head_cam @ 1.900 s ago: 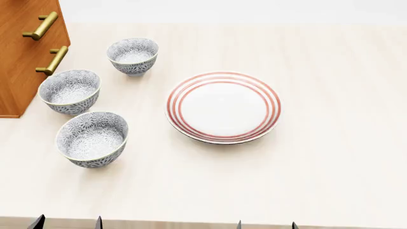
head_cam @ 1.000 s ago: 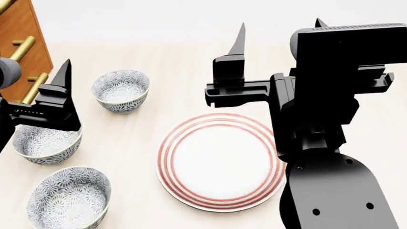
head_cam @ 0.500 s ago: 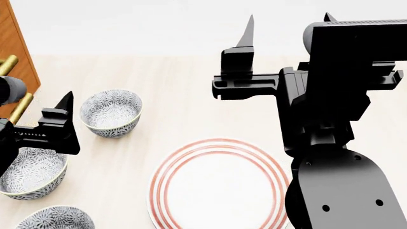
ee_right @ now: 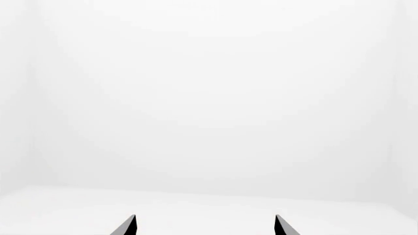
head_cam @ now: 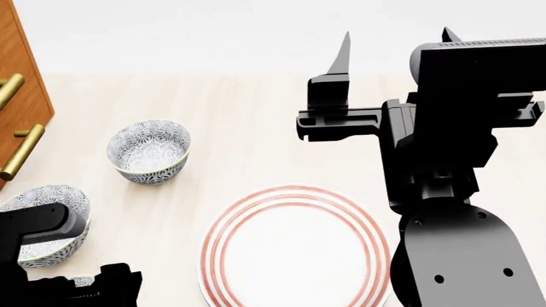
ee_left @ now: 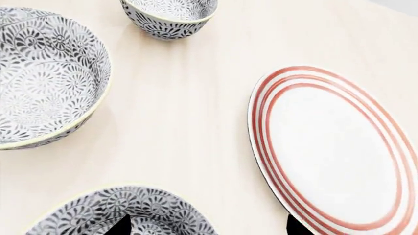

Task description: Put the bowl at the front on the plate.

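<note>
The bowl (ee_left: pixel 140 209) at the front lies just under my left gripper (ee_left: pixel 209 228), which is open. One fingertip (ee_left: pixel 121 226) hangs over the bowl's inside and the other sits by the rim of the plate (ee_left: pixel 333 147). In the head view my left arm (head_cam: pixel 43 268) hides almost all of that bowl. The plate (head_cam: pixel 295 249), white with red rings, lies flat to the bowl's right with nothing on it. My right gripper (head_cam: pixel 394 45) is raised high above the table, open and holding nothing, and faces a blank white wall (ee_right: pixel 209 98).
Two look-alike bowls stand behind the front one: the middle bowl (head_cam: pixel 43 208) (ee_left: pixel 46 73) and the back bowl (head_cam: pixel 148 151) (ee_left: pixel 170 14). A wooden cabinet (head_cam: pixel 22 77) with brass handles stands at the table's left. My right arm (head_cam: pixel 452 192) looms over the plate's right side.
My left arm has dropped to the lower left of the head view and now covers the front bowl. The right gripper has shifted slightly to the right.
</note>
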Controlling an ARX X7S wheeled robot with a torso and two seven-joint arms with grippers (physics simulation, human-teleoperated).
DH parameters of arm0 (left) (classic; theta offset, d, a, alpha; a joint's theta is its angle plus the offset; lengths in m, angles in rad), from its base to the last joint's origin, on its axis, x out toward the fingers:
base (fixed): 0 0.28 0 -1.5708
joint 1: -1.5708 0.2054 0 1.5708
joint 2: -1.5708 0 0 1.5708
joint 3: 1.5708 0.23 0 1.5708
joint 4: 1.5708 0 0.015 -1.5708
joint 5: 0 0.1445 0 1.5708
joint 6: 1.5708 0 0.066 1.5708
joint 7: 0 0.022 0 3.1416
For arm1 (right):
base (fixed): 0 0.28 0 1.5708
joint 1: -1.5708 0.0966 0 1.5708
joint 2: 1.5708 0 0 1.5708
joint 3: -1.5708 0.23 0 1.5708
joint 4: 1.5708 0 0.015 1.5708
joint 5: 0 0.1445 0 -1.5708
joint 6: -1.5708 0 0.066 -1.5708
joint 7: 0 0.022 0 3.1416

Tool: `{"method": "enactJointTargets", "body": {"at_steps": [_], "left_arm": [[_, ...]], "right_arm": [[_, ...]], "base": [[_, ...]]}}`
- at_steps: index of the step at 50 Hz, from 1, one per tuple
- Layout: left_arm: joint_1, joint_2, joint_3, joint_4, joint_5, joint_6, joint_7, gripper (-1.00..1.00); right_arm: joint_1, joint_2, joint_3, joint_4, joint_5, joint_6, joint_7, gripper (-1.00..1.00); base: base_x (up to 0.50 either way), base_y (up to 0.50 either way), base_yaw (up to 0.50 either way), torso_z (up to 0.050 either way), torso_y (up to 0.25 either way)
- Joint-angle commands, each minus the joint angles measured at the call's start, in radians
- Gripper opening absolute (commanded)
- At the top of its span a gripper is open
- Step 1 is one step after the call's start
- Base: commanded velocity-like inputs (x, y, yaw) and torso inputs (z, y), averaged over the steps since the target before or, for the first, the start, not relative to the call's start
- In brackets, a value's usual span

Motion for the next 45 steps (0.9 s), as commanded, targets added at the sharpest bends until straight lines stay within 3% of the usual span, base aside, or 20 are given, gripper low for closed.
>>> {"method": "enactJointTargets", "body": {"at_steps": [1,7,22,23,32,36,39,45], "left_arm": [[0.083,-0.009,0.001,-0.083,-0.103,0.032,-0.069,1.00],[0.106,-0.010,-0.004,-0.080,-0.136,0.010,-0.129,1.00],[0.166,-0.041,0.114,-0.143,-0.047,0.083,-0.013,1.00],[0.175,-0.051,0.143,-0.145,-0.021,0.097,0.012,-1.00],[0.188,-0.079,0.210,-0.110,0.045,0.165,0.076,-1.00],[0.181,-0.125,0.299,-0.034,0.153,0.259,0.141,-1.00],[0.127,-0.211,0.444,0.079,0.361,0.405,0.182,-1.00],[0.039,-0.277,0.570,0.228,0.459,0.448,0.229,-1.00]], "right_arm": [[-0.013,0.014,-0.005,0.017,0.004,-0.031,-0.003,1.00],[-0.023,0.020,-0.005,0.021,0.009,-0.043,-0.006,1.00],[-0.030,0.021,0.002,0.010,0.035,-0.050,-0.010,1.00],[-0.030,0.019,0.005,-0.004,0.045,-0.039,-0.014,1.00],[-0.035,0.024,-0.005,0.010,0.051,-0.064,-0.021,1.00],[-0.040,0.029,-0.015,0.018,0.051,-0.073,-0.025,1.00],[-0.044,0.032,-0.015,0.029,0.053,-0.083,-0.029,1.00],[-0.044,0.038,-0.027,0.038,0.049,-0.097,-0.031,1.00]], "base": [[0.00,0.00,0.00,0.000,0.000],[0.00,0.00,0.00,0.000,0.000],[0.00,0.00,0.00,0.000,0.000],[0.01,0.00,0.00,0.000,0.000],[0.00,0.00,0.00,-0.002,0.000],[0.00,0.00,0.00,-0.003,0.000],[0.00,0.00,0.00,-0.003,0.000],[0.00,0.00,0.00,0.000,0.000]]}}
